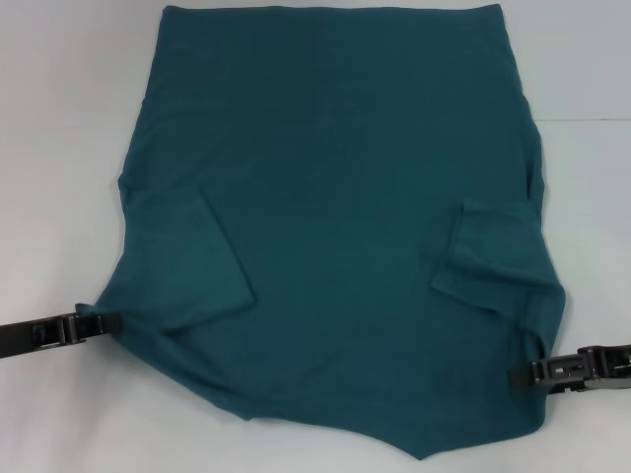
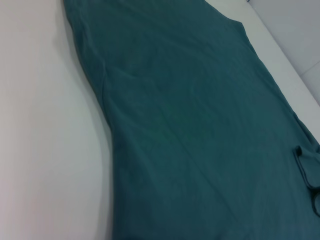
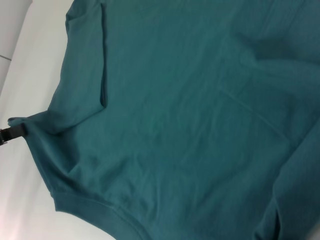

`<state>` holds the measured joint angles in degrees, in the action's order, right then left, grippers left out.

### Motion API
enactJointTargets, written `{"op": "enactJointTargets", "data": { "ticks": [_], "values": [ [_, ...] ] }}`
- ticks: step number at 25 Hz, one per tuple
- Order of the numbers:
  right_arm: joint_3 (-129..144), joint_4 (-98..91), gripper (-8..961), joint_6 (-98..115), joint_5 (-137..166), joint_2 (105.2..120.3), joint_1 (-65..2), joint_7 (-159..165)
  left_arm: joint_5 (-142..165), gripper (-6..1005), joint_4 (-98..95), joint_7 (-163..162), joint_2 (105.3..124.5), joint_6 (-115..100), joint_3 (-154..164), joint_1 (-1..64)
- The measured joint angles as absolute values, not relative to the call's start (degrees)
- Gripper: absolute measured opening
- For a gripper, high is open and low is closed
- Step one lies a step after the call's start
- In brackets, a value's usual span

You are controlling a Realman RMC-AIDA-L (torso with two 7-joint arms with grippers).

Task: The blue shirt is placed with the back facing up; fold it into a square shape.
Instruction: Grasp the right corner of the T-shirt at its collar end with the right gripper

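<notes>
The blue shirt (image 1: 335, 197) lay spread on the white desk (image 1: 59, 118), plain side up, with both sleeves folded inward onto the body. The left end effector (image 1: 110, 319) was clenched on the near left edge of the cloth. The right end effector (image 1: 525, 373) touched the near right edge; whether it was grasping could not be told.

Head view from above, both wrist views low, close, sharing the blue shirt (image 1: 335, 197).
</notes>
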<state>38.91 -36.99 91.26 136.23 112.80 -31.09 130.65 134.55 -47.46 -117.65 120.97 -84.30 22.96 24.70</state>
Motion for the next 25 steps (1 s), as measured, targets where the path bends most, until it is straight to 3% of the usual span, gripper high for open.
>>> {"op": "enactJointTargets", "data": {
  "ticks": [25],
  "values": [
    [38.54,-33.91,894,90.74,136.81,112.72,-30.58,131.77,134.55,4,-47.26,-117.58,120.76,-84.34,22.94,25.06]
  ]
}}
